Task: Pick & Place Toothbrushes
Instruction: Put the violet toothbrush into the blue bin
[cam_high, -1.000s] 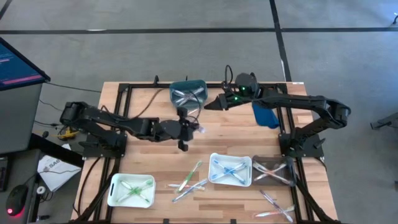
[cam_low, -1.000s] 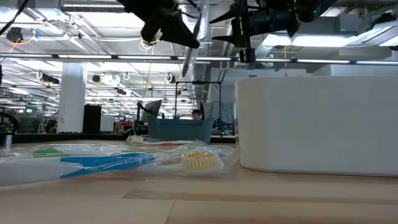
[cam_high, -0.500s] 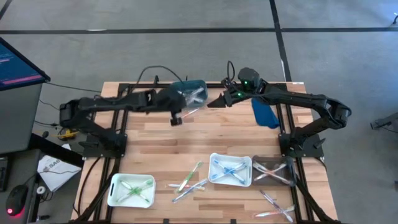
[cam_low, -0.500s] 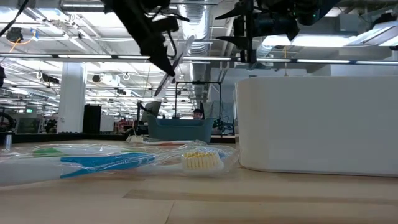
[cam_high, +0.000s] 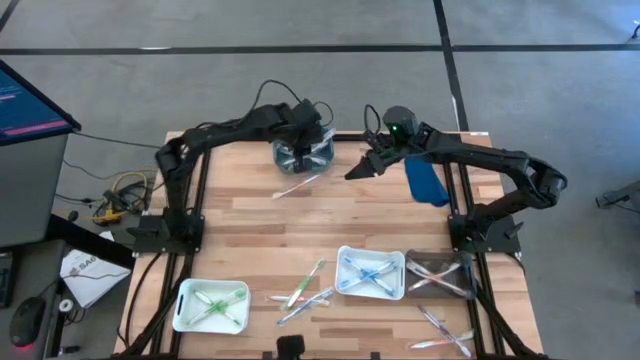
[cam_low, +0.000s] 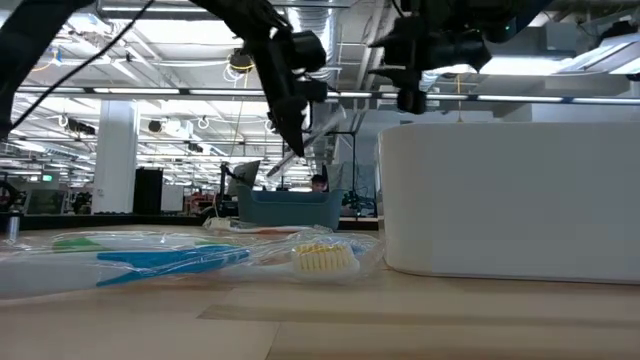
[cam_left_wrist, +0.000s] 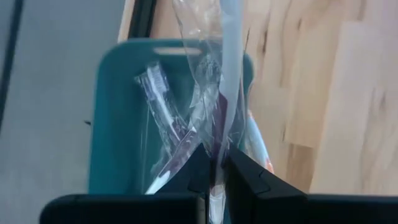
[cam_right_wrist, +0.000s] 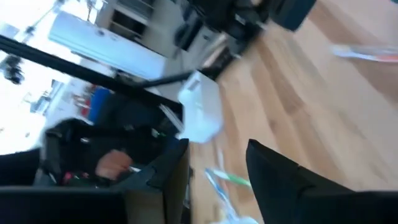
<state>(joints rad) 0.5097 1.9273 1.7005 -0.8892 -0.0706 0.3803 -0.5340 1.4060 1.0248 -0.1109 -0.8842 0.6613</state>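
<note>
Trays holding wrapped brushes, left arm over the teal one.

Teal tray (cam_high: 303, 153) at the table's far edge holds clear-wrapped toothbrushes (cam_left_wrist: 163, 99); the two white trays (cam_high: 371, 272) and clear tray (cam_high: 439, 274) along the near edge each hold crossed brushes, with loose ones (cam_high: 306, 284) on the wood between and beside them. The left gripper (cam_left_wrist: 214, 167) reaches over the teal tray, fingers pinched together on a wrapped brush (cam_left_wrist: 229, 74) that hangs above it. The right gripper (cam_high: 356, 170) hovers beside that tray, fingers apart and holding nothing, near a blue cloth (cam_high: 426, 182).
</note>
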